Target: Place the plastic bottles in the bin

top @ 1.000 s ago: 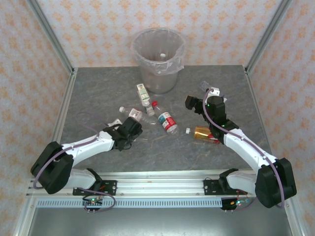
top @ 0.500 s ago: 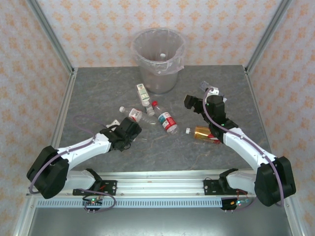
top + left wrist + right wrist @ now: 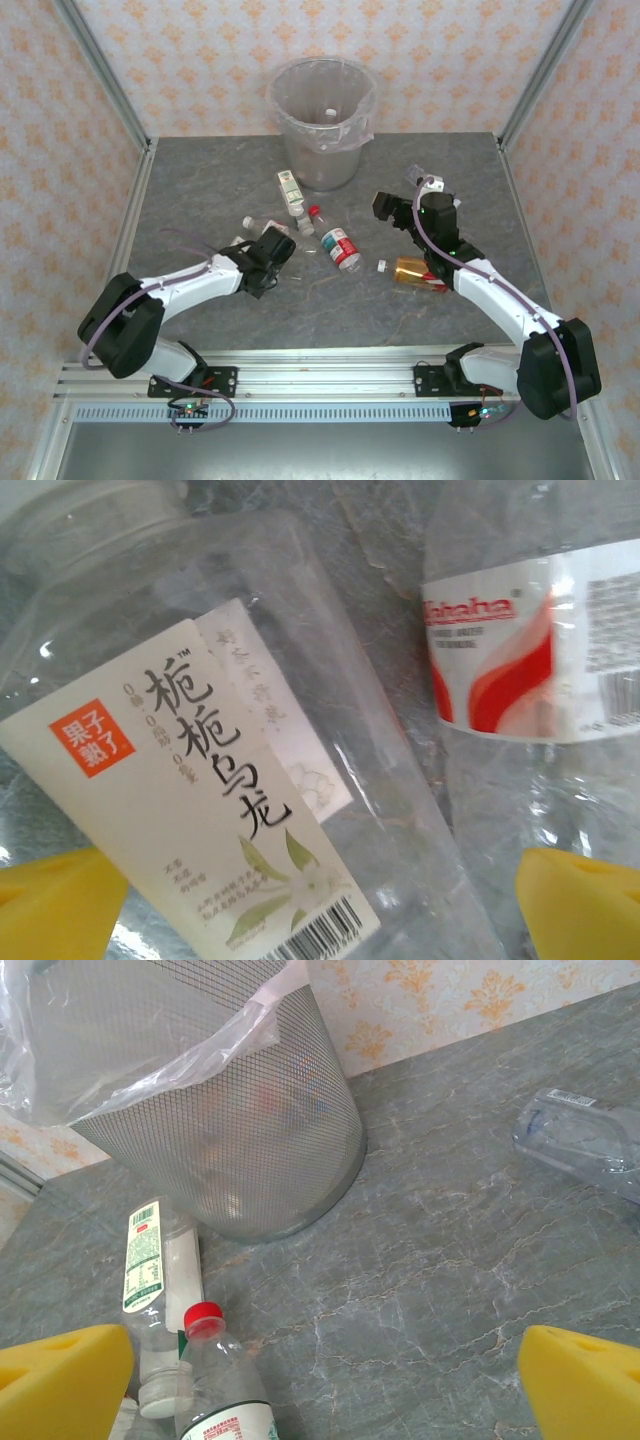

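1. The bag-lined bin [image 3: 322, 120] stands at the far edge of the table [image 3: 200, 190], with bottles [image 3: 341, 248] lying scattered before it.
2. My left end effector [image 3: 268, 258] gapes wide and empty. Its wrist view shows a red-white Wahaha bottle [image 3: 540, 650] beside a clear tea bottle [image 3: 200, 780].
3. My right end effector [image 3: 400, 208] is equally wide and empty. Its wrist camera reveals the bin's mesh wall.
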Robot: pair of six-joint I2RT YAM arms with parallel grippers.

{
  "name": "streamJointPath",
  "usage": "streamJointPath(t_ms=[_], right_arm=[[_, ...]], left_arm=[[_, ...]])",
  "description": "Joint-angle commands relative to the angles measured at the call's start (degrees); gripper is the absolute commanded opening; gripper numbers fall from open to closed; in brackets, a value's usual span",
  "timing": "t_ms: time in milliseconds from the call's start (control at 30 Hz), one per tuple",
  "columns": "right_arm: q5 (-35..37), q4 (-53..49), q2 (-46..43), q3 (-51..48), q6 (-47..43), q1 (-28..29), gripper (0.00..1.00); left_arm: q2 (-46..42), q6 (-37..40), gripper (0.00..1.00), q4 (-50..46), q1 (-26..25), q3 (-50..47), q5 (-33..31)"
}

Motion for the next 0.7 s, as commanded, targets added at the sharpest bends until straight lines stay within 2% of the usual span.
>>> streamJointPath(t_ms=[0,167,333,500,667], right_arm=[[-0.4,1.1,0.3,1.9,0.4,0.2,0.99],[-0.6,0.9,0.3,1.9,0.4,0.3,0.99],[-0.5,0.3,0.3,1.8,0.1,0.2,0.99],[-0.5,-0.1,0.3,1.8,-0.2,0.2,0.99],[-0.1,-0.3,0.3,1.9,-0.5,0.2,0.99]], left_arm=[[3.3,-3.0,1.00,-4.8,1.3,2.3,-2.5],[9.3,-1.6,1.00,-6.4,1.8,5.4,-0.8],[11.7,-1.1,0.99,-4.6,2.0,4.2,-0.2],[11.0,2.4,0.86,-4.8,2.1,3.3,-1.1],[7.2,12.4,0.80,-2.7,2.2,1.1,-2.6]])
